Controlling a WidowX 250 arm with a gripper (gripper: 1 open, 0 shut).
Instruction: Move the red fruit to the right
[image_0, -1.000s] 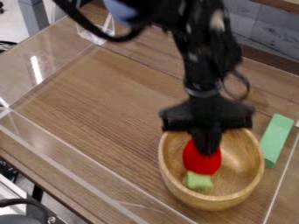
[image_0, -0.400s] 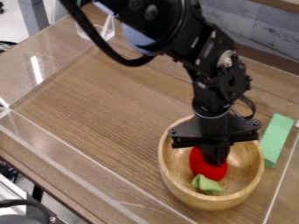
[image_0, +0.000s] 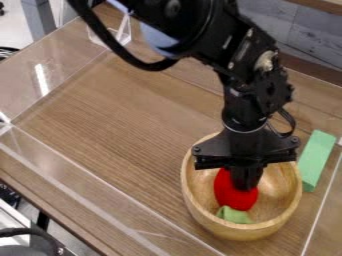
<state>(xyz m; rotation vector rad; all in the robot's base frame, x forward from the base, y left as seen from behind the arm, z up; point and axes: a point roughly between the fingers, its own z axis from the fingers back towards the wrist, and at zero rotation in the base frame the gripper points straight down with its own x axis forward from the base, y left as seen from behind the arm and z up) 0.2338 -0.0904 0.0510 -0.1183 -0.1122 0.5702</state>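
Gripper (image_0: 242, 180) of a single black robot arm (image_0: 214, 40) points straight down into a round wooden bowl (image_0: 191, 185), its dark fingers drawn tight together into one narrow stalk. They are clenched on the red fruit (image_0: 227, 188), pressing into its upper side, so that red shows to the left and right of the stalk. A flat black crossbar of the hand spans the bowl's opening just above the fruit, and a thin black cable loops out beside the wrist.

The red fruit sits inside the bowl, toward its middle, with its light green leafy cap (image_0: 238, 214) pointing at the near rim, closest to the camera. Whether the fruit rests on the bottom of the bowl or hangs just clear of it cannot be told from this angle.

The bowl stands on a brown wood-grain table (image_0: 120, 115), in the lower right part of the view. A flat green rectangular block (image_0: 317, 158) lies just beside the bowl on its right, its long side running away from the camera; it seems close to or touching the rim, though contact cannot be made out.

Low clear plastic walls (image_0: 47, 75) fence the tabletop on the left, near and far sides. The arm reaches in from the top of the view, bending down over the bowl, with a blue patch showing on its upper part.
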